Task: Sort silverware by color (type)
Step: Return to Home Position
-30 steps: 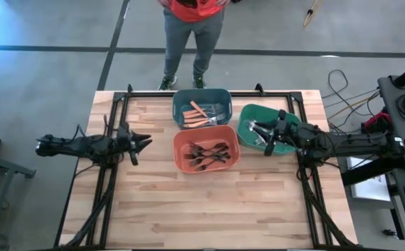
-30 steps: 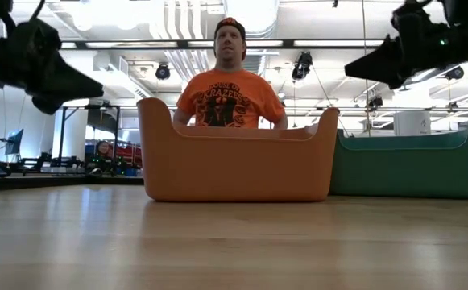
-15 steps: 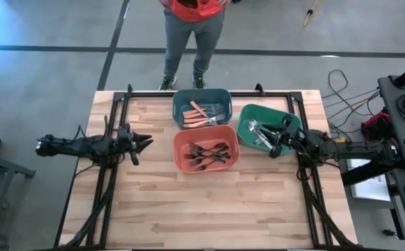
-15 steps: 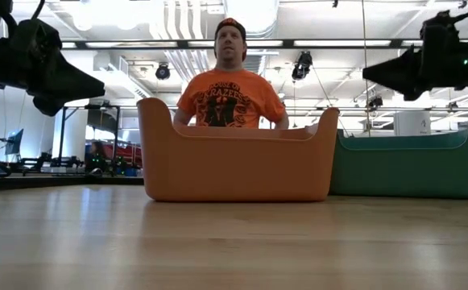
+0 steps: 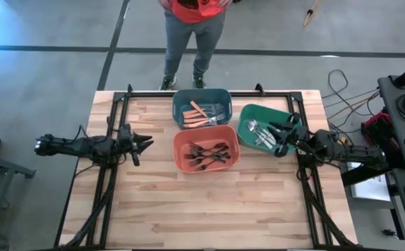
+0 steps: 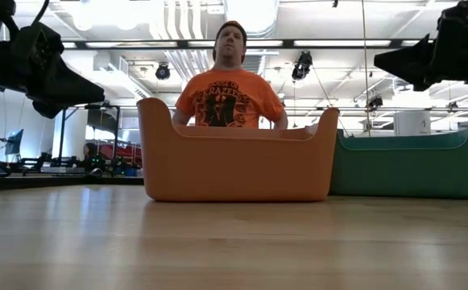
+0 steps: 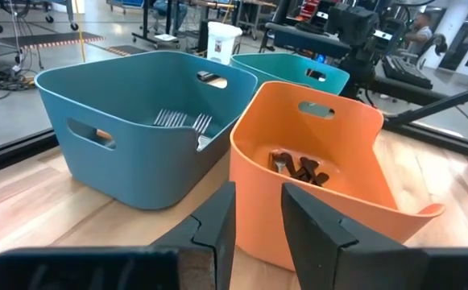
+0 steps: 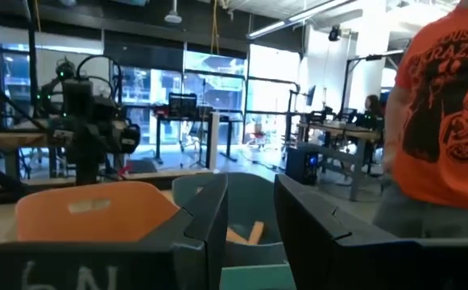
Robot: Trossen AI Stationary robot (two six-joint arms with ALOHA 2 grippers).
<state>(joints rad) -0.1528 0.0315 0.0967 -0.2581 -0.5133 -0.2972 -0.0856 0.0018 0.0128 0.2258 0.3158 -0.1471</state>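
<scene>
The silverware lies in three bins. Orange-handled pieces (image 5: 201,111) are in the teal bin (image 5: 181,104), black pieces (image 5: 207,153) in the orange-red bin (image 5: 181,164), and silver pieces (image 5: 257,132) in the green bin (image 5: 247,115). My right gripper (image 5: 277,139) hangs above the green bin's right part, empty, with a narrow gap between its fingers (image 8: 250,184). My left gripper (image 5: 145,143) waits above the table left of the orange-red bin, also empty and narrowly open (image 7: 258,193).
A person (image 5: 192,21) in an orange shirt stands at the table's far edge behind the teal bin. A black frame (image 5: 111,111) runs along the table's sides. Bare wood (image 5: 202,209) stretches across the near half of the table.
My right gripper has drawn back toward the table's right edge, from over the middle of the green bin to above its right part, staying at about the same height. The silver pieces stay in the green bin.
</scene>
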